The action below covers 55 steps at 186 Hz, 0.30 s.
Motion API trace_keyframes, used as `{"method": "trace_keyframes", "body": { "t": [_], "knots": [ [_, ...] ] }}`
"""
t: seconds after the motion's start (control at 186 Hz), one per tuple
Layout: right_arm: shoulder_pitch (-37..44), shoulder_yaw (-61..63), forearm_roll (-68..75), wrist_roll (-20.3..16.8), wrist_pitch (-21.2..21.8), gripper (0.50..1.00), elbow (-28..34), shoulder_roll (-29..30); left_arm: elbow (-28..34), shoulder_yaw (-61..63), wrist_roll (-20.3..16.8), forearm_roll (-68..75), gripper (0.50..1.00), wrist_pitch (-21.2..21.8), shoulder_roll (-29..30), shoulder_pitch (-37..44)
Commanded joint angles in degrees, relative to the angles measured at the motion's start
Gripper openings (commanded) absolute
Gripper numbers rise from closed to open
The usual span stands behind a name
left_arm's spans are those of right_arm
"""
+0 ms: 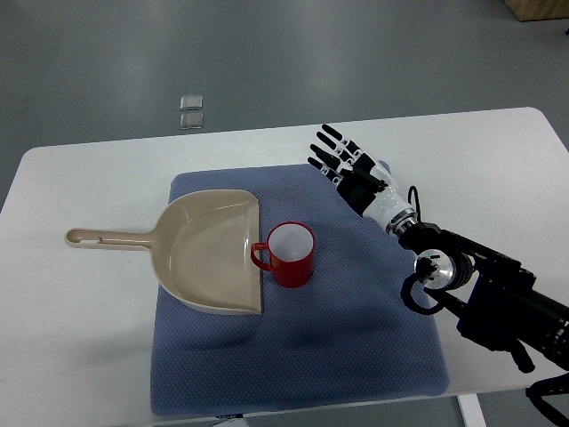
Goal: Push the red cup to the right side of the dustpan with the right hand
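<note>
One red cup (290,253), one dustpan (209,252), one right robot hand (342,165) with fingers spread, empty.

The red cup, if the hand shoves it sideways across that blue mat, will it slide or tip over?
The red cup looks rigid and empty, so probably light. It stands upright on the textured blue mat, which may grip its base; a high push could tip it. The handle points at the dustpan, so it might catch there or swivel.

No readable text.
No lettering, label, brand, number or sign can be made out on anything in the top view; every surface there looks plain and unmarked.
</note>
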Motion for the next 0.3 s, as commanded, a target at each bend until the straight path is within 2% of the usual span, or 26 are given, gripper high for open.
{"method": "trace_keyframes", "body": {
  "t": [0.0, 0.29],
  "knots": [
    [-0.32, 3.14, -0.06, 0.50, 0.43, 0.934, -0.07, -0.30, 0.09, -0.09, 0.09, -0.05, 1.000, 0.01, 0.00, 0.00],
    [0.30, 4.11, -0.06, 0.59, 0.52, 0.934, -0.51, -2.14, 0.09, -0.09, 0.09, -0.05, 1.000, 0.01, 0.00, 0.00]
  ]
}}
